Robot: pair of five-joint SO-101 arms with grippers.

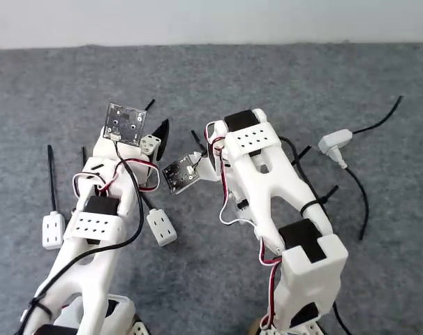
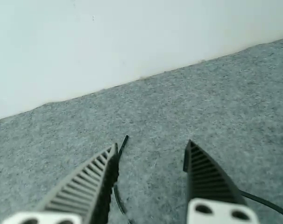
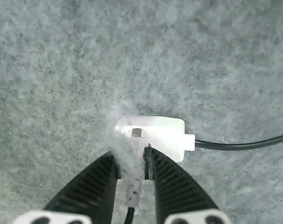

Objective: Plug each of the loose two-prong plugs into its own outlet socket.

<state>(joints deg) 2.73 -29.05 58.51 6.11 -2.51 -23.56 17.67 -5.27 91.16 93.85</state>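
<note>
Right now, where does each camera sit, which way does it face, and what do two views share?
High view: fixed above, looking down on the mat and both arms.
Left wrist view: on the left arm, facing the wall; open left gripper shows.
Right wrist view: on the right arm, facing down; right gripper pinches a white connector.
Shared: high and left wrist views both show the wall.

Mottled grey table [image 1: 379, 279], plain white wall [image 2: 132, 37]. White arms [image 1: 267, 174]. Black ribbed left claw [image 2: 152, 156], black right claw [image 3: 130, 157]. White plug [image 3: 132, 189]; white socket [image 3: 160, 133] with grey square mark, glossy black cord [image 3: 244, 145].
</note>
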